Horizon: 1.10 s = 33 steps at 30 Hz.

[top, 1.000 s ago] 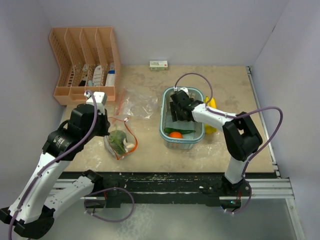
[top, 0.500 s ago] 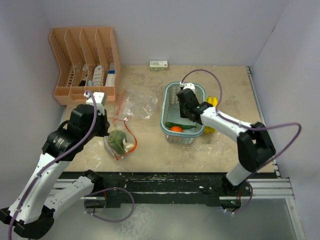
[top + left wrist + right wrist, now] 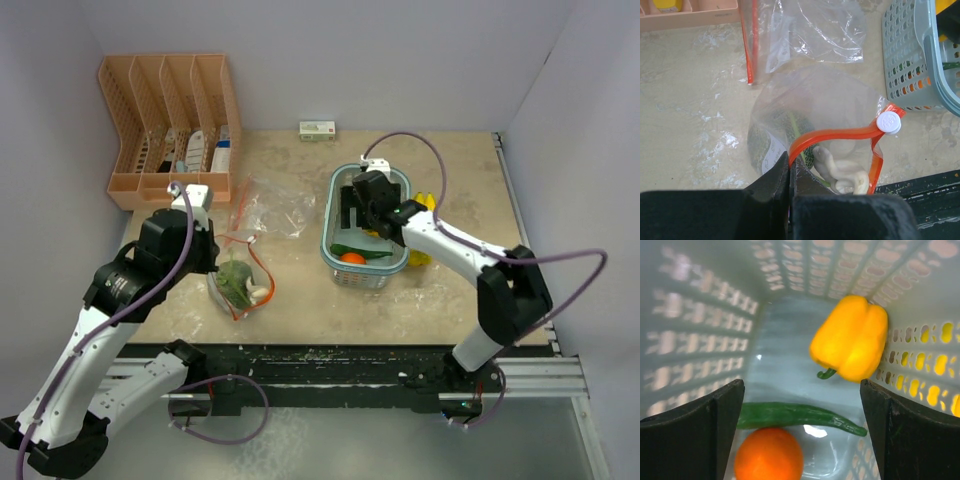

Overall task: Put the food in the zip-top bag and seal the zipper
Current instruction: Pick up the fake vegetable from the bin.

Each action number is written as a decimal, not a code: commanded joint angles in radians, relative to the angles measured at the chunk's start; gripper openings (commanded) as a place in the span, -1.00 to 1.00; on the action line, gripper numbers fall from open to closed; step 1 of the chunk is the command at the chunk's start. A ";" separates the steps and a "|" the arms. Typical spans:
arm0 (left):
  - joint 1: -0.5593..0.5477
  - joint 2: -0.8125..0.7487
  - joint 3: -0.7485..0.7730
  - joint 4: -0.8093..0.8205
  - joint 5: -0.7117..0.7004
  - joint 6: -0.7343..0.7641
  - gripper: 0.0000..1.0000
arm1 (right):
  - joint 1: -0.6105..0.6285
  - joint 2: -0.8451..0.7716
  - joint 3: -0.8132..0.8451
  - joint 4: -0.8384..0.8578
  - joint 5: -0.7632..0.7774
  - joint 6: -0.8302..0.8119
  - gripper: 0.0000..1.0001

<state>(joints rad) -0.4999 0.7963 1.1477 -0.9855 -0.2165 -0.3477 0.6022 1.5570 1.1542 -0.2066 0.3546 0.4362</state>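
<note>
My left gripper (image 3: 790, 175) is fully closed, pinching the orange zipper strip (image 3: 840, 135) of the zip-top bag (image 3: 805, 100) at its near rim. The bag mouth stands open, with the white slider (image 3: 889, 122) at 12 o'clock of it. A green broccoli-like head (image 3: 760, 145) and a pale item I cannot identify lie inside the bag. My right gripper (image 3: 800, 390) is spread wide and holds nothing. It hangs inside the light blue mesh basket (image 3: 705, 340), which sits at 3 o'clock of the bag in the overhead view. On the basket floor, seen from my right wrist, a yellow bell pepper (image 3: 852, 337) lies at 1 o'clock, a long green vegetable (image 3: 790, 415) runs across below centre, and an orange fruit (image 3: 769, 455) touches it at 6 o'clock. Compared with one second ago, my right gripper has moved from over the food toward the basket's 12 o'clock end, and the basket has shifted slightly the same way. My left gripper and the bag are unchanged.
</note>
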 commanded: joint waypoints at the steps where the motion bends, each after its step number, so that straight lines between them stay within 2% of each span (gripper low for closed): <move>1: -0.002 -0.016 0.012 0.034 -0.006 0.003 -1.00 | 0.001 0.102 0.109 -0.085 0.147 0.059 0.99; 5: -0.002 -0.011 0.013 0.039 0.001 0.008 -1.00 | -0.008 0.220 0.194 -0.159 0.199 0.146 0.99; 8: -0.002 -0.012 0.015 0.039 0.006 0.009 -1.00 | -0.029 0.268 0.193 -0.170 0.209 0.208 0.99; 18: -0.002 -0.022 0.011 0.043 0.011 0.019 -1.00 | -0.050 0.394 0.199 -0.180 0.234 0.245 0.96; 21: -0.002 -0.023 0.010 0.043 0.010 0.019 -1.00 | -0.050 0.407 0.194 -0.167 0.233 0.240 0.83; 23: -0.002 -0.022 0.010 0.043 0.009 0.022 -1.00 | -0.050 0.410 0.193 -0.168 0.232 0.237 0.64; 29: -0.002 -0.017 0.012 0.043 0.009 0.021 -1.00 | -0.050 0.349 0.162 -0.139 0.234 0.232 -0.09; 33: -0.002 -0.016 0.012 0.044 0.005 0.020 -1.00 | -0.047 0.264 0.147 -0.111 0.244 0.193 -0.29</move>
<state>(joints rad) -0.4999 0.7860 1.1477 -0.9859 -0.2123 -0.3470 0.5510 1.9377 1.3109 -0.3405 0.5663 0.6598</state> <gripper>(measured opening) 0.006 0.736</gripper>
